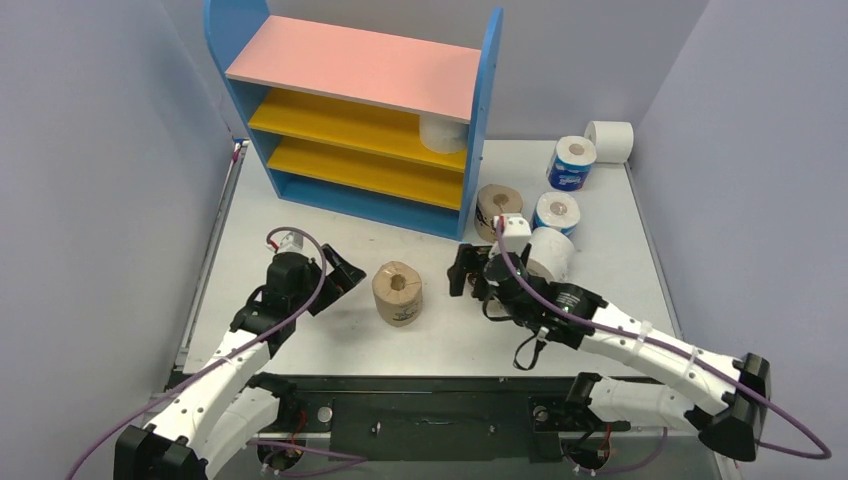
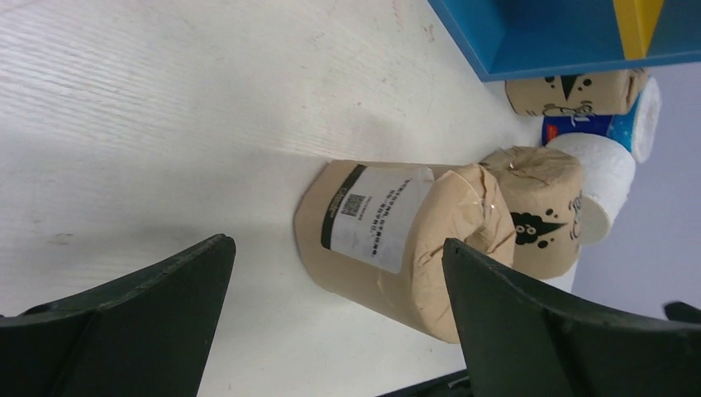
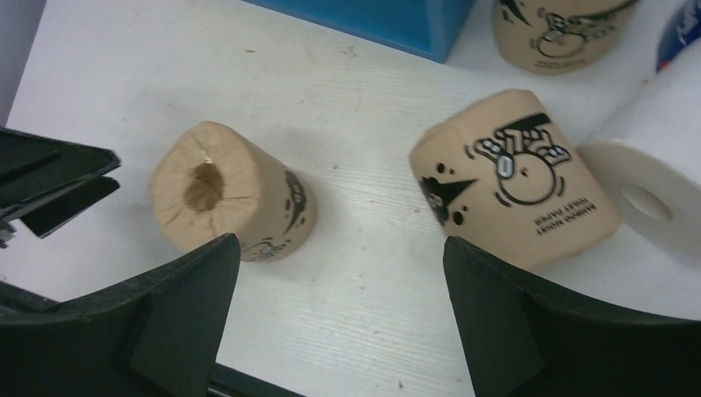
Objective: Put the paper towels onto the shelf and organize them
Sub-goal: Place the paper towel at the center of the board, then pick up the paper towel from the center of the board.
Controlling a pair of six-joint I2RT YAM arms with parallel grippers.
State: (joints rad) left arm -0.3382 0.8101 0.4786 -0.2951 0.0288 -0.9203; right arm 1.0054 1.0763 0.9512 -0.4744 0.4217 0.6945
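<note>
On the shelf [image 1: 350, 65], at the right end of its upper yellow board, one white roll [image 1: 442, 133] is already stowed; the lower board looks bare from overhead. The other paper towels sit on the table [image 1: 300, 215]. An upright tan roll [image 1: 397, 293] stands out in front of the shelf, and a second tan roll [image 1: 498, 208] is just beside its right panel. Two blue rolls [image 1: 572, 163] and two loose white rolls [image 1: 609, 140] lie to the right of it. The left gripper [image 1: 345, 278] and right gripper [image 1: 458, 273] flank the upright tan roll, both spread wide and holding nothing. I judge the job barely begun, with most rolls left to shelve.
</note>
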